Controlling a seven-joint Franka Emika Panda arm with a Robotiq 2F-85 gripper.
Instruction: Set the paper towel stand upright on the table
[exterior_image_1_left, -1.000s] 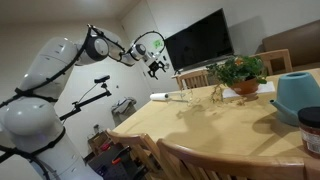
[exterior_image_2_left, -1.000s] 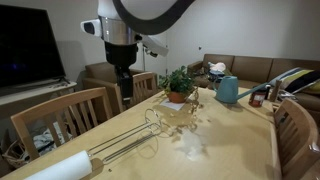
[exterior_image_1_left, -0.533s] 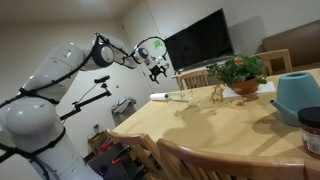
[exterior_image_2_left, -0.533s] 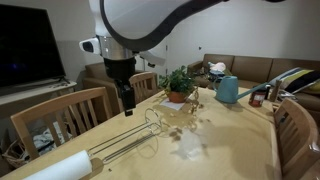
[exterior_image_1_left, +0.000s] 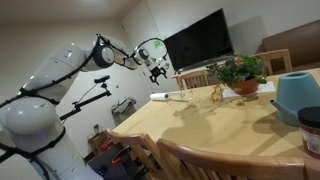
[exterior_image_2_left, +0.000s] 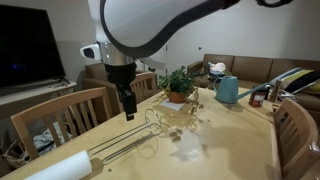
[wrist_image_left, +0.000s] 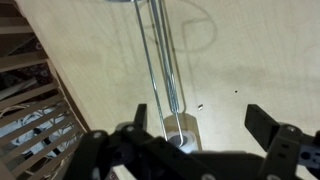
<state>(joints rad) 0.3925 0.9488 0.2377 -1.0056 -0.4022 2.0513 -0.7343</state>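
The paper towel stand (exterior_image_2_left: 128, 143) is not upright. It lies on its side on the table (exterior_image_2_left: 225, 140). In an exterior view its thin metal rods run along the tabletop, from beside a white paper roll (exterior_image_2_left: 58, 167) at the near corner toward a wire ring (exterior_image_2_left: 153, 124) further in. In the wrist view the paper towel stand (wrist_image_left: 163, 60) stretches away across the tan wood. A small round end piece (wrist_image_left: 180, 133) sits close to the camera (what it is exactly, I cannot tell).

The gripper (exterior_image_2_left: 128, 108) hangs above the stand, pointing down, clear of the tabletop and not touching the metal. Its jaws stand wide apart and grip nothing. In the wrist view the gripper (wrist_image_left: 200, 122) shows two dark fingers (wrist_image_left: 263, 122) set far apart, with the rods passing close to one of them.

Elsewhere on the table are a potted plant (exterior_image_2_left: 178, 84) and a teal watering can (exterior_image_2_left: 228, 90), both well apart from the stand. A wooden chair (exterior_image_2_left: 72, 112) is drawn up at the table's edge, and a dark television (exterior_image_2_left: 25, 45) stands behind it. In an exterior view the gripper (exterior_image_1_left: 156, 64) is over the table's far end, in front of the television (exterior_image_1_left: 200, 40).
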